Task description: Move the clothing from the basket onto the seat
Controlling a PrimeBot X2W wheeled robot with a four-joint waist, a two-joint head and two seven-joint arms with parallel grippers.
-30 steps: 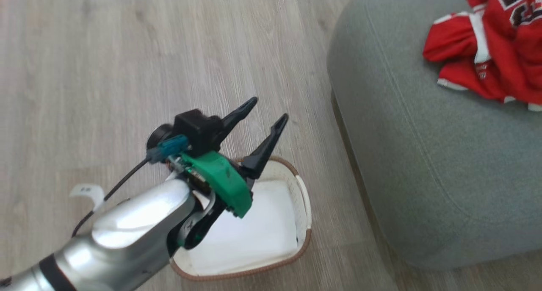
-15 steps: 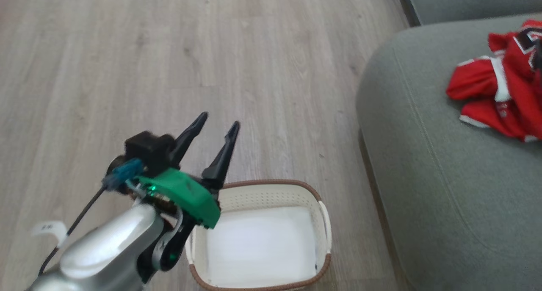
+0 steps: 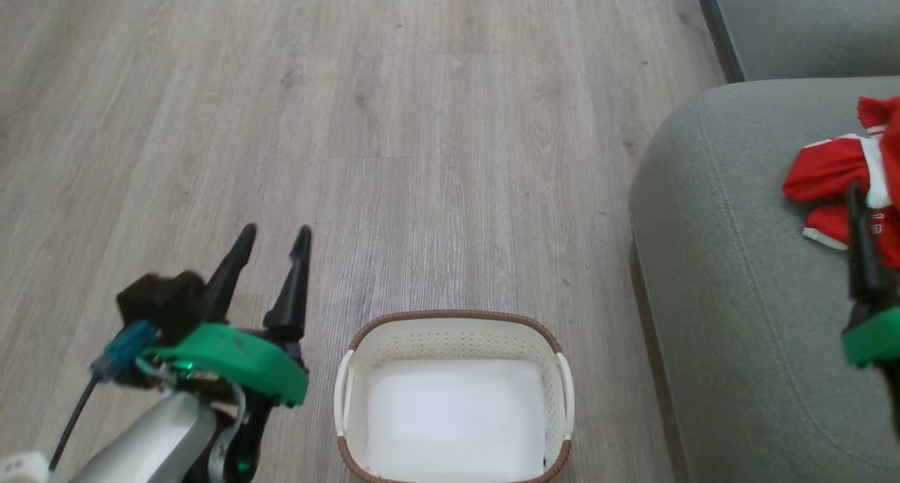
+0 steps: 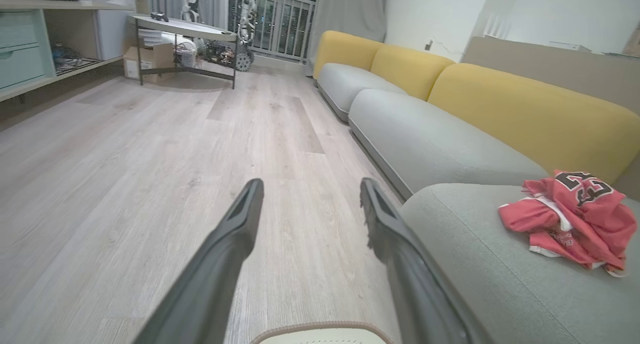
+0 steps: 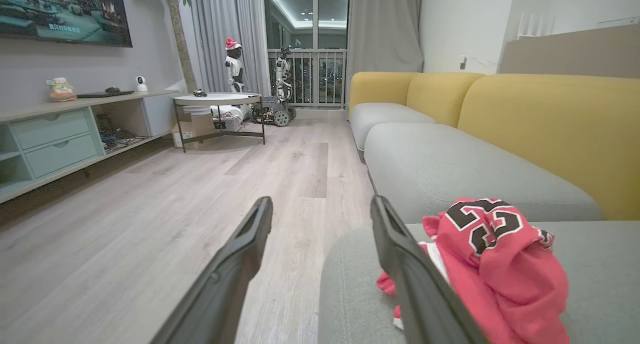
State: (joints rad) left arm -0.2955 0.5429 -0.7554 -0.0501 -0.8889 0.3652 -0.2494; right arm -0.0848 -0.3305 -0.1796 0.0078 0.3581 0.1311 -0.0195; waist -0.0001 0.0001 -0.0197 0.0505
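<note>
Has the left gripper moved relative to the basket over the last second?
Yes. The open left gripper overlapped the basket before; now it sits clear of it, off its left side.

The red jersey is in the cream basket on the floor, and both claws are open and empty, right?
Not quite: the head view shows the basket bare inside, and the red jersey lies on the grey sofa seat. The basket does stand on the floor, and the left gripper and right gripper are open and empty.

Right gripper [image 5: 321, 201] spread wide; red clothing [image 5: 500, 269] lies crumpled on the grey seat [image 5: 350, 294].
</note>
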